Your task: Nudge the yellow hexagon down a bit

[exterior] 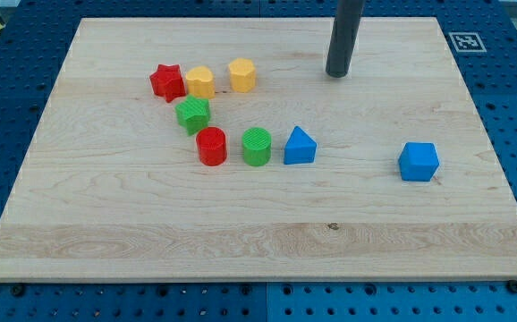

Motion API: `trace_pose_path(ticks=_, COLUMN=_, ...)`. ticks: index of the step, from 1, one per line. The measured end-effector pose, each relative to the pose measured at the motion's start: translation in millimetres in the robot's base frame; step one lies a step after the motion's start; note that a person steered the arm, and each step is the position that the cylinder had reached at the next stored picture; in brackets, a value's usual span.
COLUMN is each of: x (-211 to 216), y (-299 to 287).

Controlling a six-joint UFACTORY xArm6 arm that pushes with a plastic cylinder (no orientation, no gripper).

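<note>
Camera view: my tip [335,74] rests on the wooden board [258,233] near the view's top, right of centre, holding nothing and touching no block (it is a bare dark rod). The yellow hexagon [242,74] sits well apart to the tip's left, at much the same height in the view. Just left of it lies a second yellow block [200,81], its shape hard to make out, touching or nearly touching a red star [166,81]. Below these, a green star [192,114] stands just under the second yellow block. Lower down, a red cylinder [211,146], a green cylinder [257,146] and a blue triangular block [300,146] form a row near the board's middle. A blue cube [419,162] sits alone toward the view's right.
</note>
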State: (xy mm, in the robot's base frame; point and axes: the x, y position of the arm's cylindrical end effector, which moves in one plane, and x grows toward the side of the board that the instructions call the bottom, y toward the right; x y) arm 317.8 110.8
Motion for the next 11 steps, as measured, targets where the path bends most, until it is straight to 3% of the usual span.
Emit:
trace_pose_path(ticks=1, x=9, y=-18)
trace_pose_path(ticks=2, x=50, y=-18)
trace_pose_path(ticks=3, x=55, y=-18)
trace_pose_path(ticks=6, x=-7, y=-75)
trace_pose_path(ticks=9, x=-30, y=-127)
trace_pose_path(ticks=11, x=-5, y=-131)
